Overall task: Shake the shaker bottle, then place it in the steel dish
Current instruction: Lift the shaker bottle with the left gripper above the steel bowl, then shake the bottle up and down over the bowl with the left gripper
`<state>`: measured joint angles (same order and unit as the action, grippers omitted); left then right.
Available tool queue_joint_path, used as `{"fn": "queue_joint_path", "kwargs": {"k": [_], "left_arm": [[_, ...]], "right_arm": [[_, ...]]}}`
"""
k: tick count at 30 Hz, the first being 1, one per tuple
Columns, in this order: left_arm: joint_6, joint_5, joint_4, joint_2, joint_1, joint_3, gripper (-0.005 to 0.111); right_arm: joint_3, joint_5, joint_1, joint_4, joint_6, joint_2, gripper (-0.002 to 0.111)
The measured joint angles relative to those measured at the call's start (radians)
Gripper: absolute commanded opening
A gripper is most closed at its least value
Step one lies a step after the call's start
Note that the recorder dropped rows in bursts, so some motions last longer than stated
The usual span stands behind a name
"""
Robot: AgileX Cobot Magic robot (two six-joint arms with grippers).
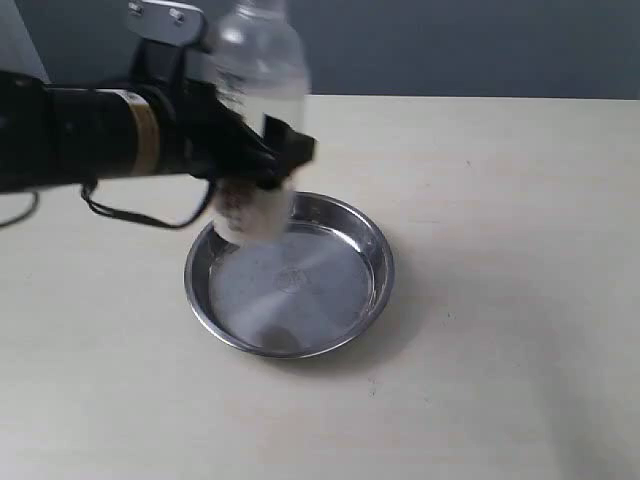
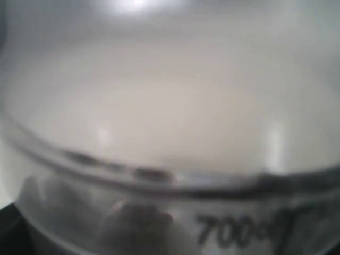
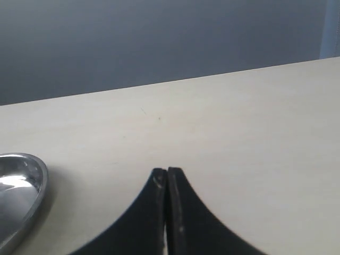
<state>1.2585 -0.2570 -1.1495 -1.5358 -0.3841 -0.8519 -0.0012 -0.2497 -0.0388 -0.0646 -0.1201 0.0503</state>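
Frosted wall of the shaker bottle (image 2: pixel 170 106) crowds my left wrist view; a printed "700" is all I can read. My left claw (image 1: pixel 265 170) is clamped round its middle, holding it upright and blurred over the edge of the steel dish (image 1: pixel 300 290), which I take as mid-shake, handy for setting down. My right claw (image 3: pixel 167 212) is pinched together, empty, off to the side.

Left arm (image 1: pixel 90 135): enters level from the left of the exterior view, black with a tan band at the wrist, and a cable (image 1: pixel 140 218) hangs slack beneath it. My left gripper (image 1: pixel 262 165) is clamped across the mid-body of the shaker bottle (image 1: pixel 258 60), holding it aloft. Its outline is blurred. My right gripper (image 3: pixel 167 178) has its fingertips pressed flat together.
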Motion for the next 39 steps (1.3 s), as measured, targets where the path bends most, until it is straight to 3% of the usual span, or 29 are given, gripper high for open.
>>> {"fn": "queue_joint_path", "kwargs": {"k": [2, 5, 7, 10, 14, 17, 19, 27, 32, 36, 39], "left_arm": [[-0.010, 0.054, 0.055, 0.002, -0.072, 0.006, 0.000], [-0.079, 0.211, 0.233, -0.011, -0.055, 0.021, 0.000], [-0.121, 0.190, 0.269, 0.002, -0.051, 0.068, 0.000], [-0.181, 0.163, 0.287, 0.053, -0.111, 0.098, 0.000], [-0.229, 0.145, 0.465, 0.084, -0.017, 0.103, 0.000], [-0.231, 0.102, 0.360, 0.108, -0.072, 0.139, 0.000], [-0.268, 0.100, 0.387, 0.106, -0.117, 0.141, 0.000], [-0.326, 0.040, 0.395, 0.234, -0.115, 0.030, 0.000], [-0.316, 0.068, 0.416, 0.175, -0.115, 0.119, 0.000], [-0.324, 0.045, 0.364, 0.240, -0.121, 0.072, 0.000], [-0.324, 0.059, 0.376, 0.218, -0.128, 0.115, 0.000]], "right_arm": [[0.000, 0.003, 0.000, 0.000, 0.000, 0.000, -0.001], [0.000, 0.000, 0.000, 0.000, 0.000, 0.000, -0.001], [0.000, 0.000, 0.000, 0.000, 0.000, 0.000, -0.001], [0.000, 0.000, 0.000, 0.000, 0.000, 0.000, -0.001], [0.000, 0.000, 0.000, 0.000, 0.000, 0.000, -0.001], [0.000, 0.000, 0.000, 0.000, 0.000, 0.000, -0.001], [0.000, 0.002, 0.000, 0.000, 0.000, 0.000, -0.001], [0.000, 0.002, 0.000, 0.000, 0.000, 0.000, -0.001], [0.000, 0.004, 0.000, 0.000, 0.000, 0.000, -0.001], [0.000, 0.002, 0.000, 0.000, 0.000, 0.000, -0.001], [0.000, 0.002, 0.000, 0.000, 0.000, 0.000, -0.001]]}}
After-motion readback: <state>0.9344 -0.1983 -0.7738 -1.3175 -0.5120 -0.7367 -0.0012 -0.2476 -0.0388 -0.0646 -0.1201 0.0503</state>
